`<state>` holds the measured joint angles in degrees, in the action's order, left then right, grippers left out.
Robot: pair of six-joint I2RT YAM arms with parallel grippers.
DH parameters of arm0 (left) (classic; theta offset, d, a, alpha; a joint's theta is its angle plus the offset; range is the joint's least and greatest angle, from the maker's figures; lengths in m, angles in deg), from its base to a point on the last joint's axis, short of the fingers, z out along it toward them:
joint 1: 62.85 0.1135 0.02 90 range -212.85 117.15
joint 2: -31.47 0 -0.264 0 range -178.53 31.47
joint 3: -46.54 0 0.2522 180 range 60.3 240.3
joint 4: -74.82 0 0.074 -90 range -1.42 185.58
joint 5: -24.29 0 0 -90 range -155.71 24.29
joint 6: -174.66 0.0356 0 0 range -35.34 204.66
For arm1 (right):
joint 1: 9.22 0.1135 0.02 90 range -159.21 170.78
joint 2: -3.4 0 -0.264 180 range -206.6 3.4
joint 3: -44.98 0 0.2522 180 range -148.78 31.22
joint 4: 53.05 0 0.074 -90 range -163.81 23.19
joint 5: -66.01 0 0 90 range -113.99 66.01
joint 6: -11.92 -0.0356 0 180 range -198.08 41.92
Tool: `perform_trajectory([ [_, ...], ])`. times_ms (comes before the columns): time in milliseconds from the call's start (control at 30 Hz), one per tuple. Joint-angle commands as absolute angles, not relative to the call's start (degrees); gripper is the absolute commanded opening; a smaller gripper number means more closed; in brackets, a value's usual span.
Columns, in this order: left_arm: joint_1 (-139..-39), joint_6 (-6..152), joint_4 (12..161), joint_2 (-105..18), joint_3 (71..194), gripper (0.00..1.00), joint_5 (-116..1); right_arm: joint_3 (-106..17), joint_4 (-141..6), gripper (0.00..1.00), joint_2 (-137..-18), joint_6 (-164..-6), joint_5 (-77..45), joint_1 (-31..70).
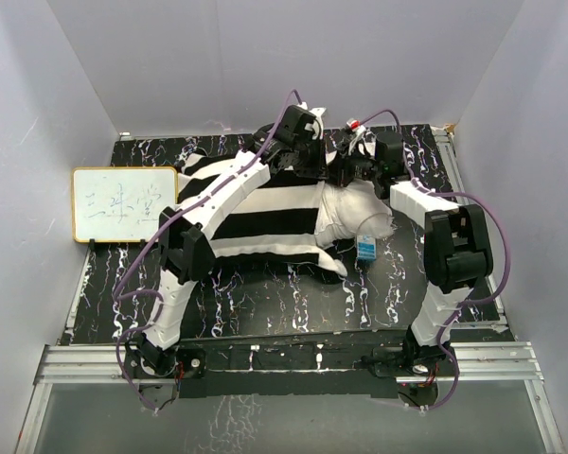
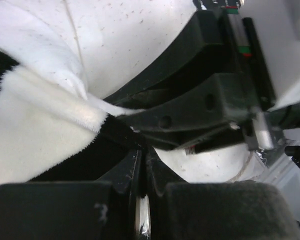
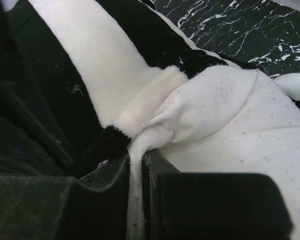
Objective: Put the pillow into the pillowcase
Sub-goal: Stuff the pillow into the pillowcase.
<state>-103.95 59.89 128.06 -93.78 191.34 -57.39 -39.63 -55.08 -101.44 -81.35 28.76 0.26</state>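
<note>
Right fingers point(image 3: 112, 172) are clamped on the pillowcase point(image 1: 256, 203) hem, left fingers point(image 2: 125, 172) are pressed shut alongside (on what can't be told), and the pillow point(image 1: 346, 213) is seen poking out just nearside, sleeve stretched leftward across the counter point(image 1: 360, 293), right arm closer.

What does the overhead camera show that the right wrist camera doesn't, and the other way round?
Only overhead: the right arm, the whiteboard and a small blue box beside the pillow. Only right wrist: the right gripper shut on a pinch of white cloth where pillowcase meets pillow. Both: pillow, striped pillowcase, black marbled table.
</note>
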Motion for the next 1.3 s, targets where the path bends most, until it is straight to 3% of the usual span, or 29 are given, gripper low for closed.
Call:
perform_trajectory([
  [0, -104.23, 50.43, 109.59, -94.33, 186.55, 0.0, -36.61, -37.61, -39.24, 0.08, -98.46, -93.83, 32.35, 1.8],
  [67, -102.48, 47.04, 101.0, -91.21, 179.46, 0.04, -33.39, -36.96, -40.05, 0.08, -97.94, -90.03, 34.56, -1.12],
  [133, -101.2, 46.38, 97.82, -87.77, 175.21, 0.26, -32.08, -38.75, -43.63, 0.12, -97.81, -83.83, 37.55, -4.74],
  [200, -100.19, 48.8, 100.26, -85.16, 175.12, 0.46, -32.1, -44.72, -55.41, 0.3, -99.13, -75.14, 41.61, -8.1],
  [300, -97.45, 56.58, 109.12, -82.23, 179.5, 0.64, -33.72, -58.53, -81.27, 0.59, -102.13, -57.13, 48.6, -12.01],
  [367, -94.08, 62.03, 114.02, -80.22, 181.43, 0.72, -33.99, -65.79, -95.35, 0.7, -102.35, -49.56, 50.05, -14.0],
  [433, -89.42, 63.23, 114.65, -78.68, 181.06, 0.75, -31.51, -68.87, -100.38, 0.79, -100.83, -49.39, 49.74, -16.49],
  [533, -84.19, 66.85, 117.36, -80.19, 183.02, 0.83, -34.59, -63.5, -90.68, 0.98, -97.25, -66.26, 43.21, -21.49],
  [600, -82.65, 68.74, 120.22, -83.61, 186.08, 0.84, -36.93, -57.8, -83.12, 0.99, -95.19, -77.12, 38.21, -24.43],
  [700, -82.2, 69.62, 121.94, -87.49, 188.61, 0.84, -37.69, -52.98, -82.33, 0.99, -97.61, -81.73, 33.86, -25.3],
  [1000, -81.17, 70.25, 119.3, -89.94, 188.26, 0.85, -36.28, -47.19, -76.15, 0.98, -107.47, -93.79, 41.15, -18.64],
  [1033, -81.07, 70.13, 119.37, -90.27, 187.83, 0.85, -35.63, -47.63, -74.95, 0.93, -108.12, -95.03, 41.59, -17.74],
  [1100, -81.1, 70.03, 119.1, -89.76, 186.0, 0.84, -34.42, -49.96, -74.47, 0.73, -109.21, -95.6, 41.66, -16.46],
  [1167, -81.0, 70.38, 118.07, -87.38, 183.42, 0.83, -34.24, -53.53, -73.63, 0.34, -109.77, -96.26, 41.97, -16.15],
  [1200, -80.85, 70.5, 117.14, -85.74, 181.84, 0.83, -34.43, -55.88, -73.5, 0.21, -109.61, -95.97, 41.87, -16.14],
  [1267, -80.44, 70.45, 114.84, -81.57, 179.06, 0.83, -34.95, -61.62, -73.34, 0.11, -107.76, -93.48, 41.73, -16.13],
])
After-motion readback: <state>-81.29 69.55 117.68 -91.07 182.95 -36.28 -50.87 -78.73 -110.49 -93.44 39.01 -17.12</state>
